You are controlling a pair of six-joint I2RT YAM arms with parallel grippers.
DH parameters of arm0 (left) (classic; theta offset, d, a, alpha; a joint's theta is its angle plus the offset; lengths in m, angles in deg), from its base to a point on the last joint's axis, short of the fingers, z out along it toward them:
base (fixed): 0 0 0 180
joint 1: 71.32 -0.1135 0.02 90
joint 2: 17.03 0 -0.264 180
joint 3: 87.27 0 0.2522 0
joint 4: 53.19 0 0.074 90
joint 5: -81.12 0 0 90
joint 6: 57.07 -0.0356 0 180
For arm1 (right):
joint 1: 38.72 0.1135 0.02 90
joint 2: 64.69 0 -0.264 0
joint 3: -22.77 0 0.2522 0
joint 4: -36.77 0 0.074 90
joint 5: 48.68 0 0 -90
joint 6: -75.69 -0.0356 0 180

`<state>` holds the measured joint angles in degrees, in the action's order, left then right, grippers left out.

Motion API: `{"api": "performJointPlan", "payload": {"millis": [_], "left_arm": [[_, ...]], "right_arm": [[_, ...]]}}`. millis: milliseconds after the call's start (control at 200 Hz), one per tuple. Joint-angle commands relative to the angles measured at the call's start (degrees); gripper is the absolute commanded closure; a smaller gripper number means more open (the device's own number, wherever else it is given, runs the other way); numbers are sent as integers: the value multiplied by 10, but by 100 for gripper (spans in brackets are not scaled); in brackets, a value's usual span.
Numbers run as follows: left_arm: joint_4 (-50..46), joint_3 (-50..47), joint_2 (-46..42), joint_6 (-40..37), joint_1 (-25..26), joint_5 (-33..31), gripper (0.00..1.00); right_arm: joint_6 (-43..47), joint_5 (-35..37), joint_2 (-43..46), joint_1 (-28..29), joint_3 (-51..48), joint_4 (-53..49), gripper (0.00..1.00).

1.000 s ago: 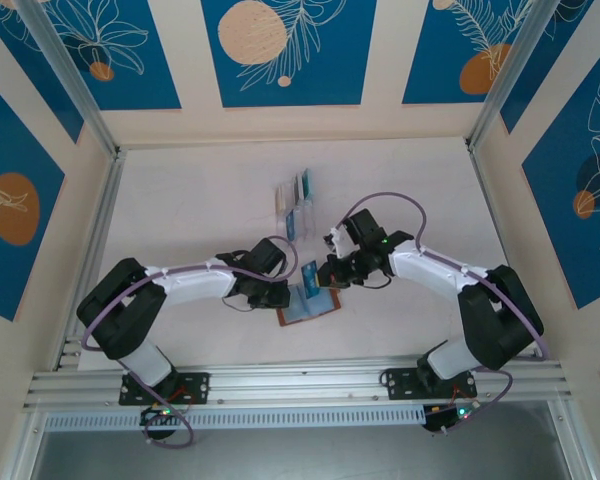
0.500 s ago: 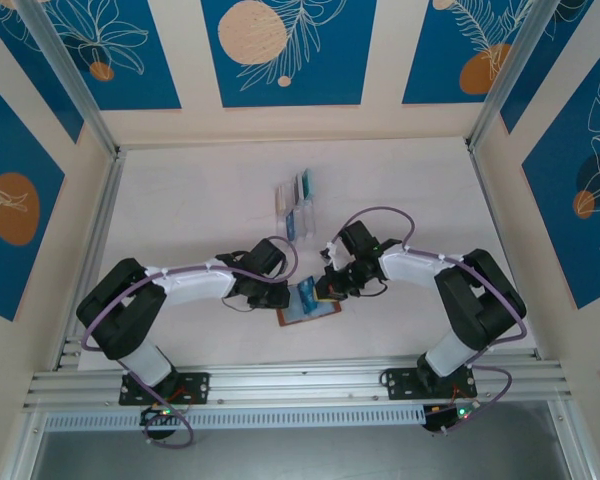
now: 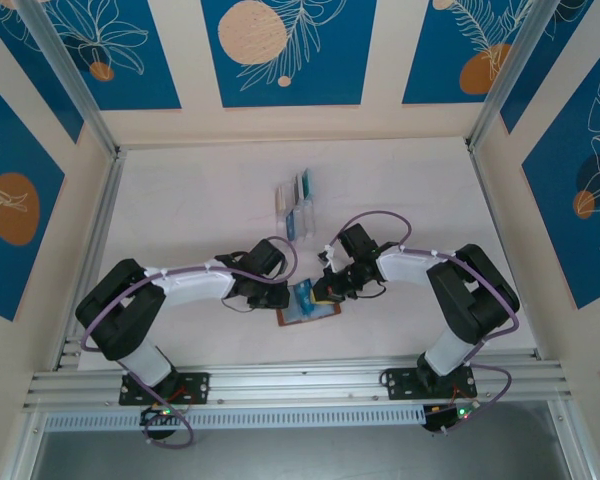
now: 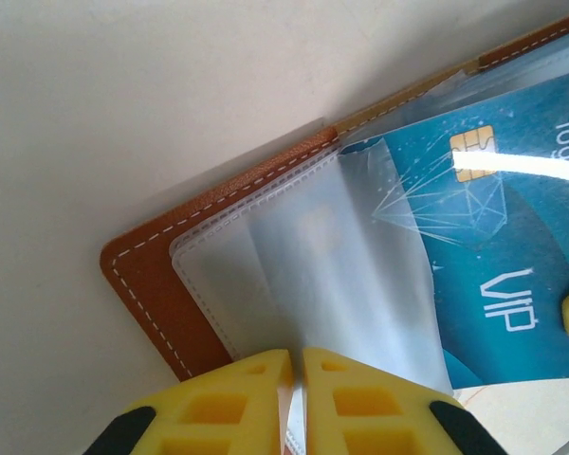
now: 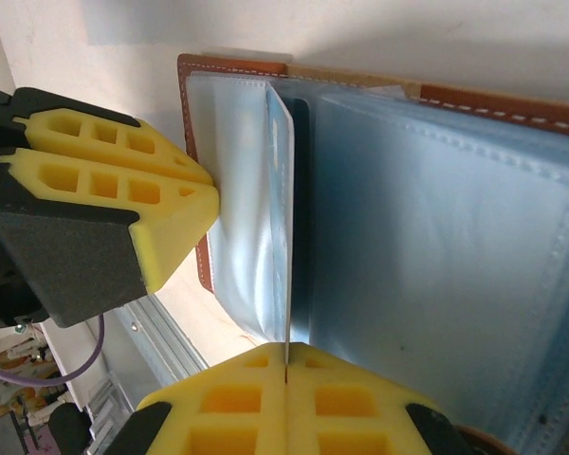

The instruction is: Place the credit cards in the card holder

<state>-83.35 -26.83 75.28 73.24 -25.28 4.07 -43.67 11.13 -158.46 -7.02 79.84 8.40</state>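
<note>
Part open at card holder (image 4: pixel 161 294) sleeve: left gripper (image 4: pixel 297 374); right gripper (image 5: pixel 286 368) clamps card (image 5: pixel 281 218) edge-on; left wrist shows VIP face.

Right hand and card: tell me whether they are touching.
Touching. The right wrist view shows the right hand shut on the near edge of the card, with both fingers pressed against it.
</note>
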Motion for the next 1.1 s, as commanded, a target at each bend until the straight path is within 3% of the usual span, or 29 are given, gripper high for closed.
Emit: {"api": "performJointPlan", "payload": {"millis": [0, 730, 1090], "left_arm": [[-41, -24, 14, -8, 3, -33, 88], [-26, -53, 12, -6, -1, -34, 89], [-30, -52, 15, -6, -3, -42, 89]], "right_arm": [[4, -13, -17, 2, -6, -22, 100], [-17, 7, -76, -11, 48, -6, 100], [-27, -67, -61, -10, 3, 20, 100]]}}
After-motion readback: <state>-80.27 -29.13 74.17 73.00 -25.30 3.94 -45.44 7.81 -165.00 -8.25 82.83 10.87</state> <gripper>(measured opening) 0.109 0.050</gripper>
